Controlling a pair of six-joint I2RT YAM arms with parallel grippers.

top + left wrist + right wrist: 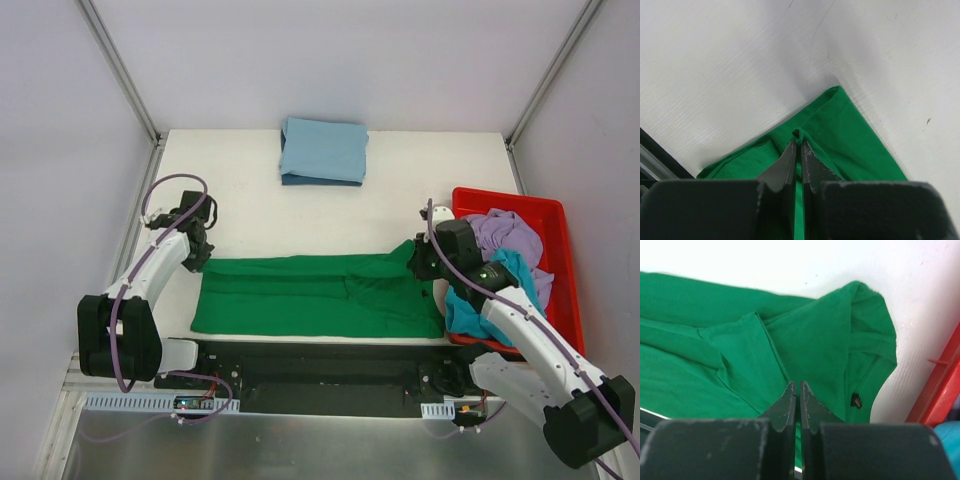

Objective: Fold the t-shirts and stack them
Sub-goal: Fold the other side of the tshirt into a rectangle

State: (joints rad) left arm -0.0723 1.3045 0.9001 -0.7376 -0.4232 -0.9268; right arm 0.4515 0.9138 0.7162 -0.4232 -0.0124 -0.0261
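A dark green t-shirt (310, 295) lies folded lengthwise along the table's near edge. My left gripper (197, 252) is at its left end, shut on a small pinch of green cloth (799, 136) low over the table. My right gripper (420, 260) is at the shirt's right end by a sleeve (865, 335). Its jaws are shut on the green cloth (740, 365), with a crease running into the tips. A folded light blue t-shirt (322, 150) lies at the back middle. A lilac t-shirt (505, 235) and a teal t-shirt (470, 305) lie crumpled in the tub.
A red plastic tub (555, 215) stands at the table's right side, close to my right arm; its red wall shows in the right wrist view (940, 395). White walls enclose the table on three sides. A black rail (320, 365) runs along the near edge.
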